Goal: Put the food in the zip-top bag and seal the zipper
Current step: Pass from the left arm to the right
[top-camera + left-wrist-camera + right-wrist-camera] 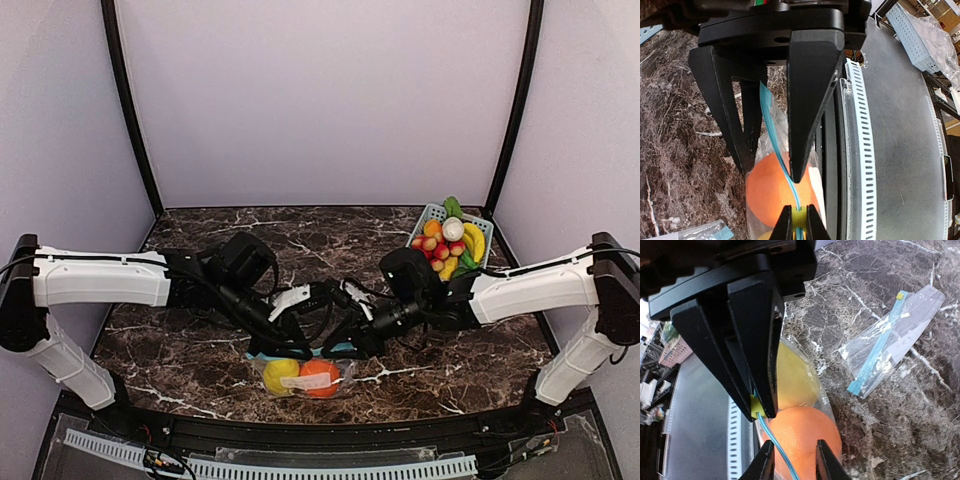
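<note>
A: Zip-top bag, lying where?
B: Resting on the marble table by the near edge, enclosing a yellow fruit and an orange ball.
A: Left gripper?
B: Squeezing nearly closed on the yellow slider of the bag's blue zipper strip.
A: Right gripper?
B: Pinching that same strip between narrowly parted fingertips (just beside the left gripper's tips).
A: Other food?
B: Sitting in the basket at the far right, well apart.
</note>
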